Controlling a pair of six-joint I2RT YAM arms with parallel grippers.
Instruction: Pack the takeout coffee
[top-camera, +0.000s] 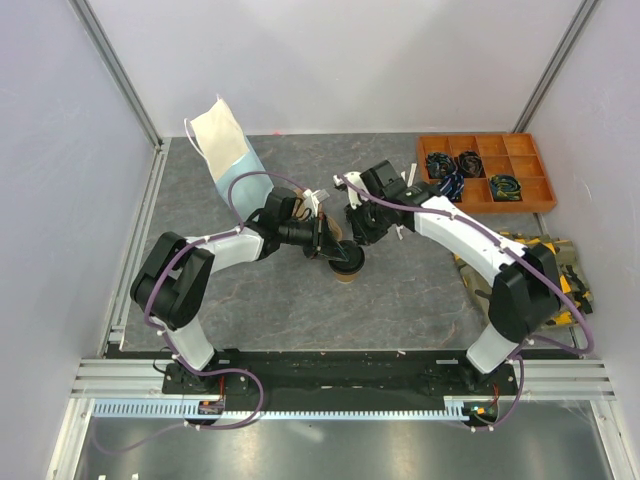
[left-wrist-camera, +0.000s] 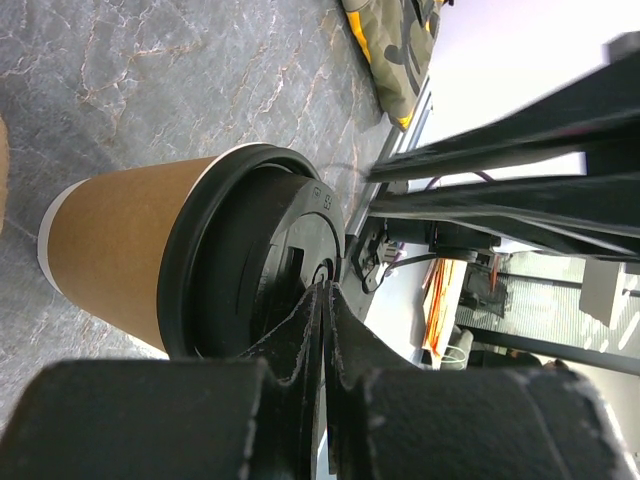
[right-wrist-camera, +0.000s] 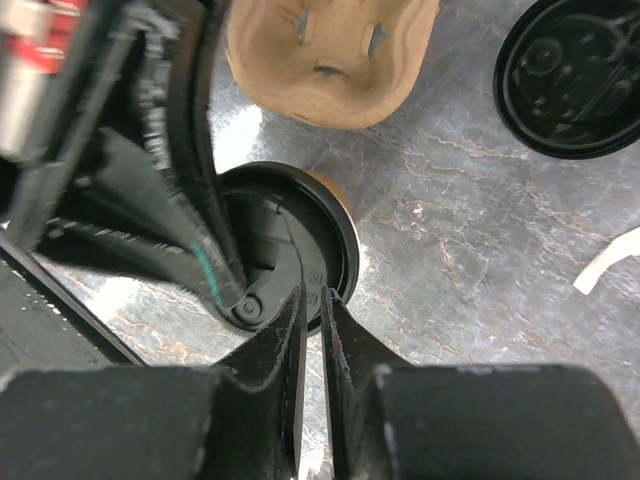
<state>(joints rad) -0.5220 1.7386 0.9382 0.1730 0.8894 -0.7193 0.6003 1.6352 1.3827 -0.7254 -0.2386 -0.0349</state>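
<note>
Now the takeout coffee (top-camera: 347, 264) stands in the middle of the table (top-camera: 420, 300), between the two arms, its black lid (left-wrist-camera: 250, 260) on top. The left gripper (left-wrist-camera: 325, 292) is squeezed shut with its tips at the lid; the right gripper (right-wrist-camera: 310, 297) is almost closed at the lid's edge, and I cannot tell if it pinches it. I think the lid wants a soft, straight push all round, so it clicks on and the coffee does not tip.

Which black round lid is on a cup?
The central black round plastic lid tops the tan paper cup; the other black lid lies loose on the grey table.
</note>
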